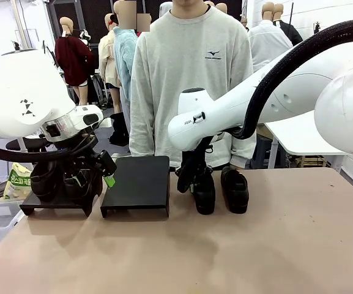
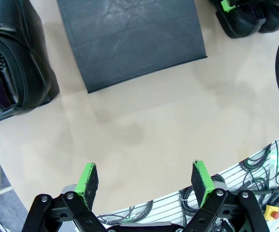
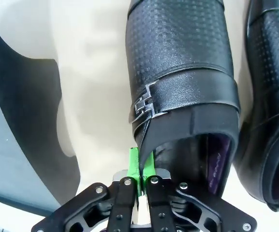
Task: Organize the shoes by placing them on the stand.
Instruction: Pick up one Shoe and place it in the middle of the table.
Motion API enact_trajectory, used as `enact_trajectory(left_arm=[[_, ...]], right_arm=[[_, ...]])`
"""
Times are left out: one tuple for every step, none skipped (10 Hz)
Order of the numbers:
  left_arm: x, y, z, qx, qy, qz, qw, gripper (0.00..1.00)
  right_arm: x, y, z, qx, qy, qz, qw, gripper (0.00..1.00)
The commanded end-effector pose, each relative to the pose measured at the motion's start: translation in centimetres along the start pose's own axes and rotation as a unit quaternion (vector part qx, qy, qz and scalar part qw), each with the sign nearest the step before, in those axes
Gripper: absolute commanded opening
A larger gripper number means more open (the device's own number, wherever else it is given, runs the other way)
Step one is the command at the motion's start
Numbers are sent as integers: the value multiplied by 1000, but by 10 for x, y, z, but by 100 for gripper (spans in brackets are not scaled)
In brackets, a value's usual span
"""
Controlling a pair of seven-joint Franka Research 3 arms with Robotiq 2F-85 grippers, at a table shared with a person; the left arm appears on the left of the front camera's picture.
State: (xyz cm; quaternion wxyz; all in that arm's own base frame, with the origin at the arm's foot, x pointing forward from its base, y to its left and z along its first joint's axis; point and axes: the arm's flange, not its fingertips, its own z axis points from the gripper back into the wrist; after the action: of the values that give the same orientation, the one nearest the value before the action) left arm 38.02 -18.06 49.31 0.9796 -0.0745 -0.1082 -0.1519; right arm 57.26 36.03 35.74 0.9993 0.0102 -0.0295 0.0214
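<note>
Black on black on black, so bear with me. My right gripper [image 1: 191, 180] [image 3: 140, 169] has its green pads [image 3: 134, 162] pressed together on the thin left edge of the collar of one shoe [image 1: 203, 191] [image 3: 178, 72]. It's a proper pinch, leather sandwiched between the two fingers. From the wrist camera I'm looking straight along that shoe: dotted texture on top, a strap with a little metal buckle, purple lining inside. It's sitting on the tan table [image 1: 256, 245], sole down as far as I can tell.

Just beside it, on the side away from the stands, is the second shoe [image 1: 234, 190] [image 3: 270, 121], also on the table and almost touching its neighbour.

On the other side of the pinched shoe is the middle stand [image 1: 136, 184] [image 2: 129, 38] [image 3: 13, 159], a flat black platform. Further over there's the left stand [image 1: 29, 207], with another shoe [image 1: 44, 177] [image 2: 13, 63] on it. There may be one more next to it, hard to say with my arm in the way.

My left gripper [image 1: 93, 177] [image 2: 144, 179] hangs next to that left stand with its fingers spread wide, gripping nothing, just bare table between them.

A person [image 1: 191, 73] in a light grey sweatshirt stands at the far edge.
</note>
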Motion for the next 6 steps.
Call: enact_trajectory(left_arm=[[0, 1, 0, -1, -1, 2, 1000, 100], [0, 1, 0, -1, -1, 2, 1000, 100], [0, 1, 0, -1, -1, 2, 1000, 100], [0, 1, 0, -1, -1, 2, 1000, 100], [0, 1, 0, -1, -1, 2, 1000, 100], [0, 1, 0, -1, -1, 2, 1000, 100]], right_arm=[[1, 4, 2, -14, 3, -17, 1000, 0], [-7, 3, 16, -3, 5, -28, 1000, 0], [-21, 3, 39, -6, -7, -31, 999, 0], [-40, 3, 65, -6, -16, -36, 999, 0], [-61, 5, 88, -3, -18, -40, 999, 0], [-88, 11, 106, 4, -13, -29, 999, 0]])
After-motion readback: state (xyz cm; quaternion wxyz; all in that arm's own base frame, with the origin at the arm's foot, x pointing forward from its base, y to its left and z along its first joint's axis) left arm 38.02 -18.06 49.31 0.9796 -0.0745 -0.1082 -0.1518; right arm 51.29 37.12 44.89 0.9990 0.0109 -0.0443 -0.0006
